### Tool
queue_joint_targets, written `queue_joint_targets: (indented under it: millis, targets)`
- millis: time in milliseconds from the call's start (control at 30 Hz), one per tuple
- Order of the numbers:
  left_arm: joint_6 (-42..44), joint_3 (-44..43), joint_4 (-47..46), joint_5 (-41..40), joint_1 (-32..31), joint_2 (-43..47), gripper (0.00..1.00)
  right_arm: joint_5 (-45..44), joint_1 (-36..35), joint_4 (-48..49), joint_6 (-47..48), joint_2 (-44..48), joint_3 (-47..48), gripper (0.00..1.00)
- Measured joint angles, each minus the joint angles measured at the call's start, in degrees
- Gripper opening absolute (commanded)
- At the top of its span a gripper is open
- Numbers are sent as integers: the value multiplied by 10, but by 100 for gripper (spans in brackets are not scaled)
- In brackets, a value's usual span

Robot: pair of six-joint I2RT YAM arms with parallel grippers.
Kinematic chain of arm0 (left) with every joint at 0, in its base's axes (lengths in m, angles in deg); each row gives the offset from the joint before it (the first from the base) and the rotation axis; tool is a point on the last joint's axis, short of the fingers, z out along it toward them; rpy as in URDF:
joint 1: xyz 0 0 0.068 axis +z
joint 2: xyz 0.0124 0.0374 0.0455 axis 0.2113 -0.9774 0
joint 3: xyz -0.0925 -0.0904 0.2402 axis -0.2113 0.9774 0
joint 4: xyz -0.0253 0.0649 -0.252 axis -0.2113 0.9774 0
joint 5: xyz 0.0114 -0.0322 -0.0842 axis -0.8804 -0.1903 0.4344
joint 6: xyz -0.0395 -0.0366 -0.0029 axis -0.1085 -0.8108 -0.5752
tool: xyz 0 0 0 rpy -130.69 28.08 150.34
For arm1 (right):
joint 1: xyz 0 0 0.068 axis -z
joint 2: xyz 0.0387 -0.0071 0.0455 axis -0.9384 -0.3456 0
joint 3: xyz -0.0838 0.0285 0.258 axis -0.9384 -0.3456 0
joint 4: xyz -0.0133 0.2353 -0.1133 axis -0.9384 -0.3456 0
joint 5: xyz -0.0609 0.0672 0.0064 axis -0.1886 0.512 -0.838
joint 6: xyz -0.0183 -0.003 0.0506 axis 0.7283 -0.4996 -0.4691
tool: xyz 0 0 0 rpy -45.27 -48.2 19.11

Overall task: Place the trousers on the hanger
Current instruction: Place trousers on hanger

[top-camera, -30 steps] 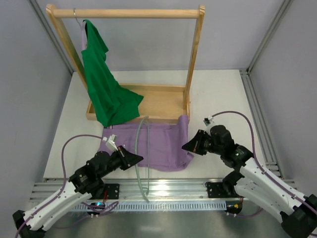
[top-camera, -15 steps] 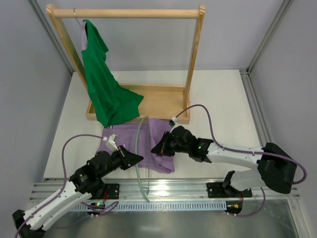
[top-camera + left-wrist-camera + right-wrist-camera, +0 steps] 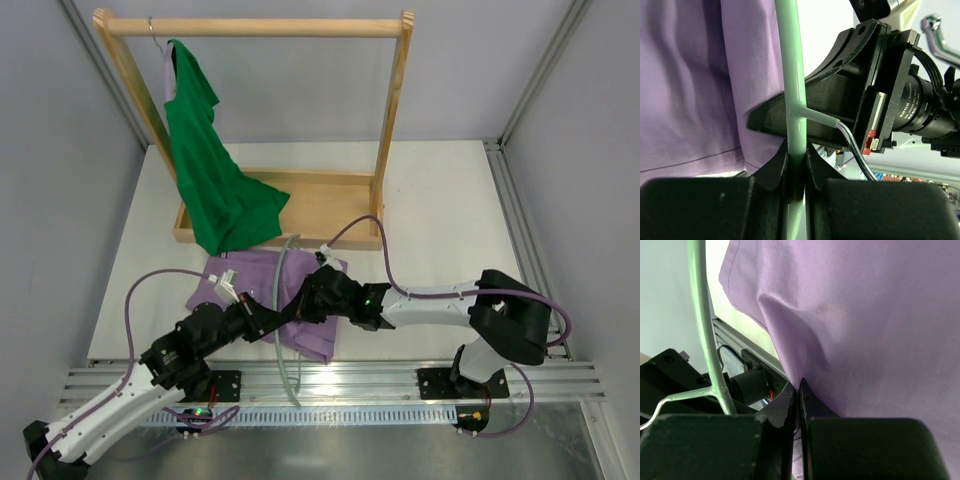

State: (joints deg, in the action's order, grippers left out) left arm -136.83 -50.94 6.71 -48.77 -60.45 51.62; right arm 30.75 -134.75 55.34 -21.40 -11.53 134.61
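The lilac trousers (image 3: 248,276) lie folded over on themselves on the white table in front of the wooden rack. The pale green hanger (image 3: 281,270) lies across them, its wire hook (image 3: 856,152) pointing right in the left wrist view. My left gripper (image 3: 276,320) is shut on the hanger's bar (image 3: 790,75), the jaws (image 3: 796,146) clamped round it. My right gripper (image 3: 299,307) is shut on a pinch of trouser fabric (image 3: 865,330), jaws (image 3: 798,386) tight together, just right of the hanger (image 3: 705,330). The two grippers stand almost touching.
A wooden rack (image 3: 255,27) stands at the back, with a green T-shirt (image 3: 205,180) hanging at its left end on another hanger. The shirt's hem hangs over the front edge of the rack's wooden base tray (image 3: 325,205). A metal rail (image 3: 360,378) runs along the near edge.
My right arm has swung far left with the trousers' right edge, folding the cloth over toward the hanger. The left gripper and the hanger have stayed put.
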Motion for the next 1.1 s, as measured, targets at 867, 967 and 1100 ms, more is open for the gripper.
queue_joint_targets:
  millis: [867, 967, 1100]
  targets:
    - [14, -18, 9, 1, -4, -25, 0, 5, -3, -10, 50, 33, 10, 38]
    - [13, -21, 8, 1, -4, -26, 0, 7, -4, -12, 51, 45, 9, 38]
    - [14, -26, 10, 3, -5, -37, 0, 6, -5, -25, 57, 64, 2, 22]
